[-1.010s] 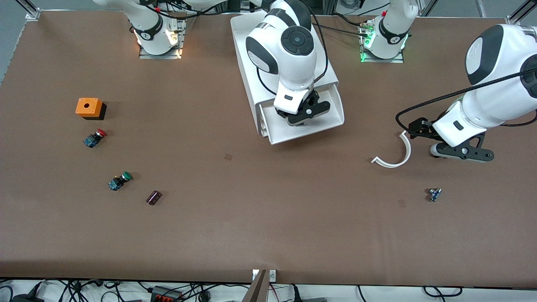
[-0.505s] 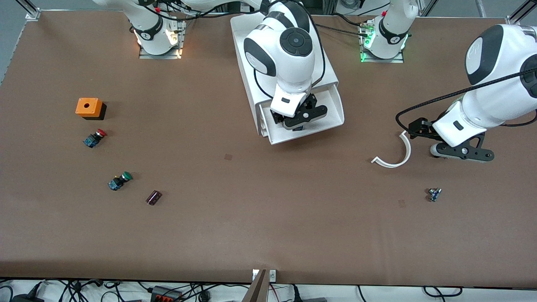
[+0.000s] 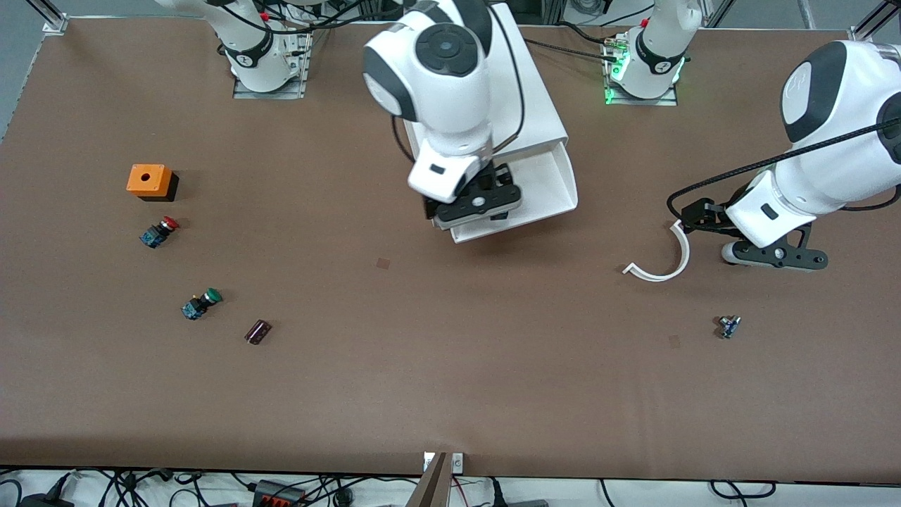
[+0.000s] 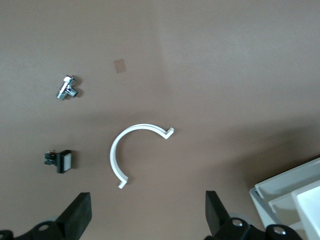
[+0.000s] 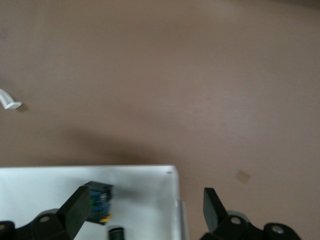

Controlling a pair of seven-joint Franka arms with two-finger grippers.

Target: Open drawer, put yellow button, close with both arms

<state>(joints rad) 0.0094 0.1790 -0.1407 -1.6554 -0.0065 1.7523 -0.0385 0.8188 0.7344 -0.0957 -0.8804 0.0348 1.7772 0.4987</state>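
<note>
The drawer [image 3: 551, 189] stands pulled out of the top of the white cabinet [image 3: 538, 105]. In the right wrist view the yellow button [image 5: 100, 202] lies in the drawer's tray [image 5: 145, 185], its blue base block showing. In the front view it is hidden under the right hand. My right gripper [image 3: 479, 205] [image 5: 145, 217] hangs open and empty over the drawer's corner toward the right arm's end. My left gripper [image 3: 774, 255] [image 4: 147, 220] is open and empty, high over the table beside a white curved piece [image 3: 662, 264] [image 4: 132, 150].
An orange box [image 3: 149, 181], a red-capped button [image 3: 159, 232], a green-capped button [image 3: 200, 304] and a dark cylinder [image 3: 257, 331] lie toward the right arm's end. A small metal fitting [image 3: 729, 326] [image 4: 65, 88] and a small black switch [image 4: 60, 161] lie near the left gripper.
My right gripper has risen out of the drawer and shifted toward the right arm's end; the yellow button stays in the tray. The left arm has hardly moved.
</note>
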